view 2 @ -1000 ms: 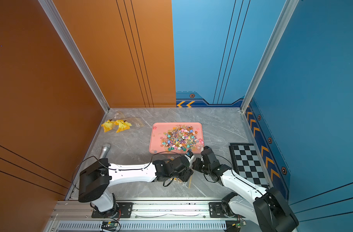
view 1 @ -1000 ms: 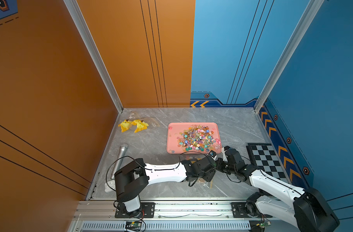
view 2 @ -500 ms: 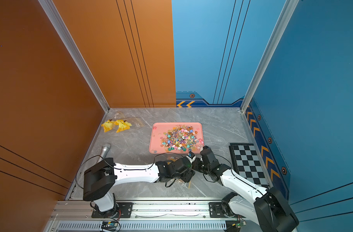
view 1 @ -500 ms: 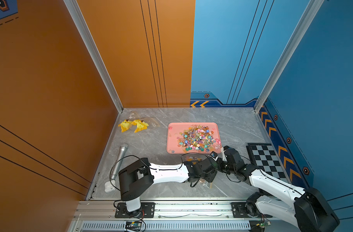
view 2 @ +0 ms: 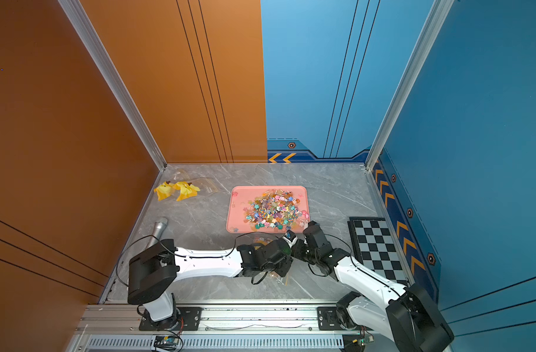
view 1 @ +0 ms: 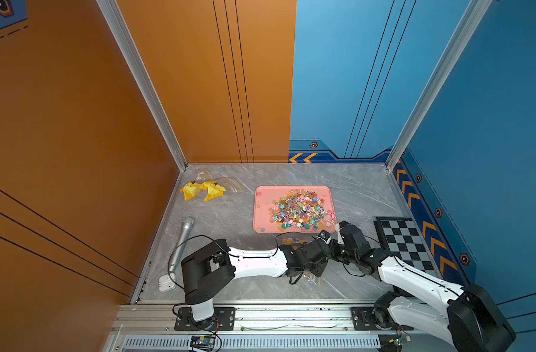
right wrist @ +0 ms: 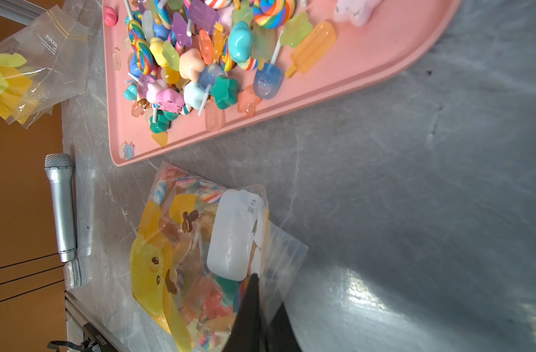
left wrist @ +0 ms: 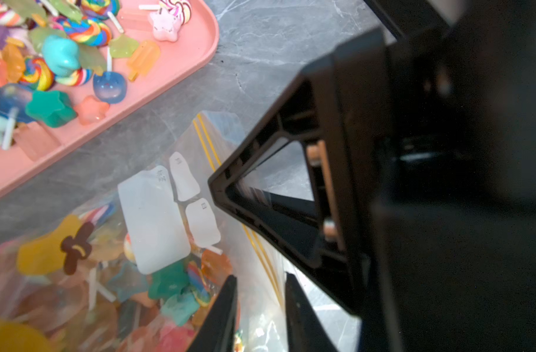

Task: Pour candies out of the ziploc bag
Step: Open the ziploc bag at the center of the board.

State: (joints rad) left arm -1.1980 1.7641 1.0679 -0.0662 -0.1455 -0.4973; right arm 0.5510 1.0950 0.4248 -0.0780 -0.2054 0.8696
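Candies: We see many bright candies (left wrist: 169, 283) packed inside the ziploc bag (right wrist: 181, 243). It looks full.
Bag: It lies on the bench (view 1: 352, 189), just beside the near edge of the pink tray (view 1: 260, 219). Its yellow zip edge points toward the two tools.
Right tool: The right tool (right wrist: 257, 283) has its fingers pressed together on the clear top edge of the bag.
Left tool: The left tool (left wrist: 259, 283) has one finger on each side of the zip edge, close together. We cannot tell if it is pinching the bag yet.
What changed: The left tool's fingers have come much closer together in the last second. Both arms have hardly moved.
What it means: We think the left tool is taking hold of its side of the mouth. Then the two tools could pull the zip open. Pouring from this bag has not begun.
Tray: A big heap of loose candies (view 1: 300, 208) lies on it already.
Farther out: A silver microphone (view 1: 183, 237), a small bag of yellow things (view 1: 205, 190) and a checkered board (view 1: 404, 240) lie well apart from the bag.
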